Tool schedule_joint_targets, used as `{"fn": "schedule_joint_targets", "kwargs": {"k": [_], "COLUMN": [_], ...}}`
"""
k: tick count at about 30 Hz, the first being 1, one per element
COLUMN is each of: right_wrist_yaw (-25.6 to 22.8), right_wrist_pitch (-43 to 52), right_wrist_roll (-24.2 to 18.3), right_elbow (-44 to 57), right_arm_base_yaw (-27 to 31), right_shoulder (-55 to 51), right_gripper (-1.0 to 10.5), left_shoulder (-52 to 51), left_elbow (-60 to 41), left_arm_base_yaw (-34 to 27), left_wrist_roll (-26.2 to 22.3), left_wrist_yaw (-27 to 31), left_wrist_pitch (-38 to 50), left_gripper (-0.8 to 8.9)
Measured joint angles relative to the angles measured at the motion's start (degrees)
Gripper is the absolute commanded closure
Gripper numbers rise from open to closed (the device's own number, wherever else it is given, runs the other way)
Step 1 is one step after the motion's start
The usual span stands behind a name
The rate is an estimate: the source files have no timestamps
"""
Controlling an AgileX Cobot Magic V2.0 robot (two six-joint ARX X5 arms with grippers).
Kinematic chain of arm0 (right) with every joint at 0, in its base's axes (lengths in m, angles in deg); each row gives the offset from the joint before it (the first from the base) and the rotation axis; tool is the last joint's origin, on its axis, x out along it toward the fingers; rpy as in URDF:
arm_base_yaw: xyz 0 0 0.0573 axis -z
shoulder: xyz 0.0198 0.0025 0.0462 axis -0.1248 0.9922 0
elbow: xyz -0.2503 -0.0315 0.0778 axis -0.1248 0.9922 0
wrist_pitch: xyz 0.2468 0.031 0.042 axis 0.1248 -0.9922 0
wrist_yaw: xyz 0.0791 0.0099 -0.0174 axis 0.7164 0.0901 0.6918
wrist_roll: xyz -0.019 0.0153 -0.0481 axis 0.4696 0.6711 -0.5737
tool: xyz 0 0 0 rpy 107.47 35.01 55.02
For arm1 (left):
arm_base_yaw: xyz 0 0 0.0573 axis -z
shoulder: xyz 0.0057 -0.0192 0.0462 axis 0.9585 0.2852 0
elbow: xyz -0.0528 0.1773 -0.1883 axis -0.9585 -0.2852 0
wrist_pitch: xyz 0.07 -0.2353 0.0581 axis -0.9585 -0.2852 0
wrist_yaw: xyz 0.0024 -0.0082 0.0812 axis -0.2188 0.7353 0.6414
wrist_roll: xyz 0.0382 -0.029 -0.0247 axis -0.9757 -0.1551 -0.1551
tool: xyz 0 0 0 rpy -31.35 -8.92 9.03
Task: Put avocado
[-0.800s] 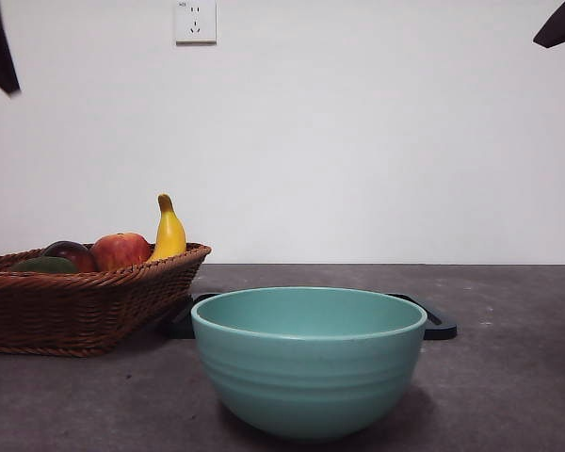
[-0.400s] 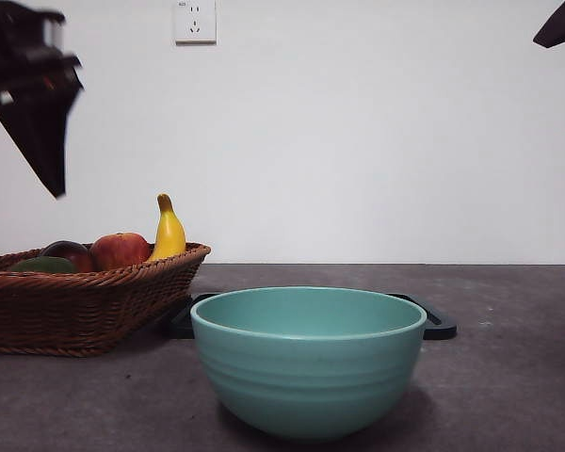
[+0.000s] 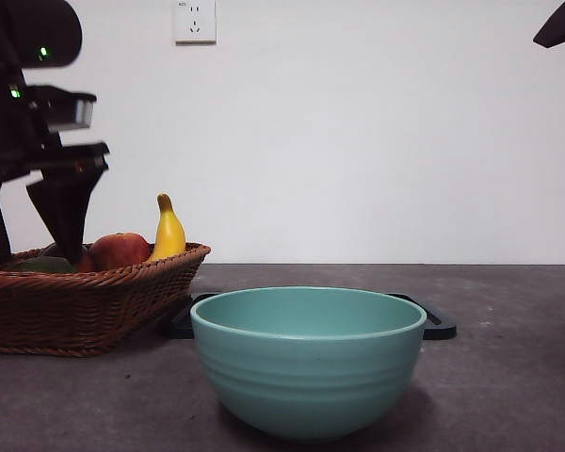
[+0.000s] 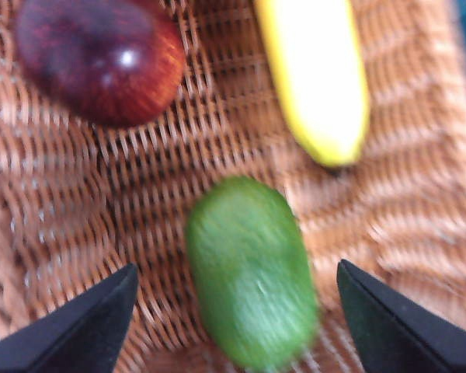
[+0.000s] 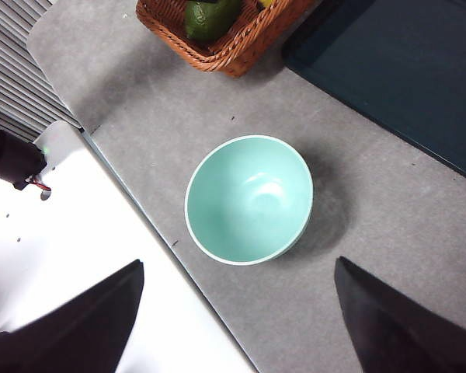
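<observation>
The avocado, a dull green oval, lies on the floor of the wicker basket. My left gripper hangs open just above it, one jaw on each side, not touching. In the front view this gripper reaches down into the basket at the left, and only a green sliver of the avocado shows over the rim. My right gripper is open and empty, high above the table, seen as a black tip. From there the avocado also shows.
A dark red fruit and a banana share the basket, along with a red-yellow apple. A teal bowl stands empty at the table's front middle. Behind it lies a dark flat tray.
My left arm has come down from the top left corner to the basket, its open jaws now at the basket's rim level. The fruit, the bowl and the right arm have not moved.
</observation>
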Motion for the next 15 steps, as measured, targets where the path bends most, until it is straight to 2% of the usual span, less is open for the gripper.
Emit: {"fn": "schedule_joint_targets", "kwargs": {"k": [9,15], "right_wrist_yaw": [0.0,0.0], "right_wrist_pitch": [0.0,0.0], "right_wrist_roll": [0.0,0.0], "right_elbow": [0.0,0.0], "right_arm_base_yaw": [0.0,0.0], "right_shoulder": [0.0,0.0], "right_gripper": [5.5,5.5], "left_shoulder": [4.7,5.2], "left_elbow": [0.0,0.0], "left_arm_base_yaw": [0.0,0.0], "left_wrist_roll": [-0.1,-0.1], "left_wrist_yaw": [0.1,0.0], "left_wrist_pitch": [2.0,1.8], "left_gripper": [4.16,5.68]}}
